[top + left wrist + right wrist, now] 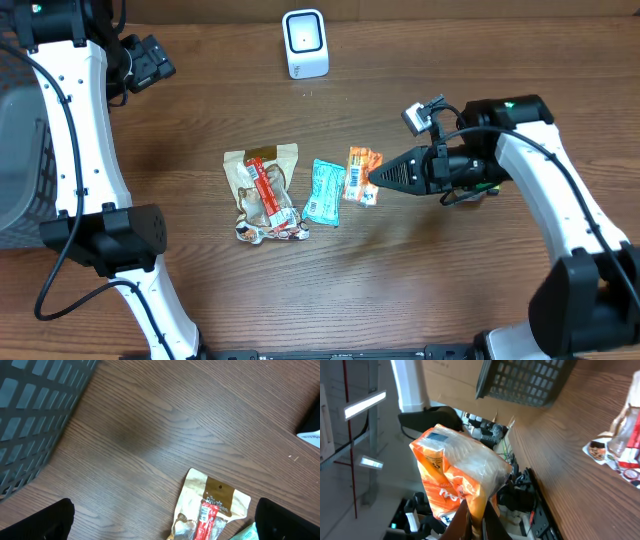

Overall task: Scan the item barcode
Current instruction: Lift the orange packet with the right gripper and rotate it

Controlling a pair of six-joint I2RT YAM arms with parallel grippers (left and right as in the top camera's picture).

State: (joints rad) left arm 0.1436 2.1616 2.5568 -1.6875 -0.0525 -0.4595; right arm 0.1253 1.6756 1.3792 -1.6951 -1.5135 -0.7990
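Note:
An orange snack packet (360,172) hangs high above the table's middle, pinched at one edge by my right gripper (373,177), which is shut on it. In the right wrist view the packet (454,475) stands up from the closed fingers (492,522), crinkled, with a small dark label near its top. The white scanner (304,43) stands at the back centre, well apart from the packet. My left gripper (152,62) is at the back left, open and holding nothing; its dark fingertips (50,522) frame bare wood and a pouch.
A tan pouch with a red stick (262,190) and a teal packet (323,192) lie side by side left of the orange packet. A dark mesh basket (15,150) sits at the left edge. The pouch (212,507) also shows under the left wrist.

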